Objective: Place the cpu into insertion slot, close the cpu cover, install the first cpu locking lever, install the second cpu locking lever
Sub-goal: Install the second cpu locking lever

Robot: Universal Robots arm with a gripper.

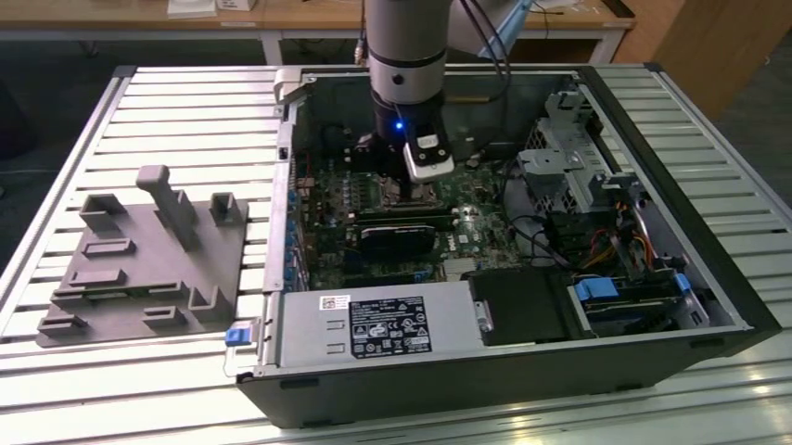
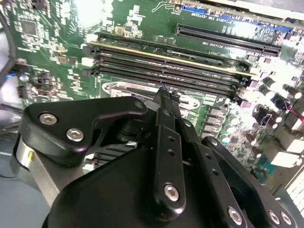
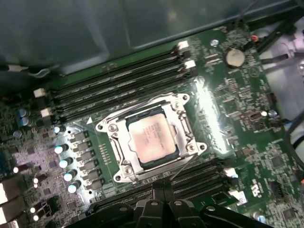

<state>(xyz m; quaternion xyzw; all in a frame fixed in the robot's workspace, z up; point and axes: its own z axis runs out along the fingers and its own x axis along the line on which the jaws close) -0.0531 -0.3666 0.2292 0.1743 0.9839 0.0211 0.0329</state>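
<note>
The tool (image 2: 164,92), fingers pressed together and holding nothing, hovers just beside the insertion slot (image 3: 151,142), where the cpu (image 3: 150,138) sits under the closed cpu cover (image 3: 183,124).

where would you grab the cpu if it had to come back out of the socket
By two opposite side edges, coming straight down from above. The cpu lies flat in the insertion slot, with the silver frame close around it, so only its top face and thin edges are open. The pincer hangs just beside it.
</note>
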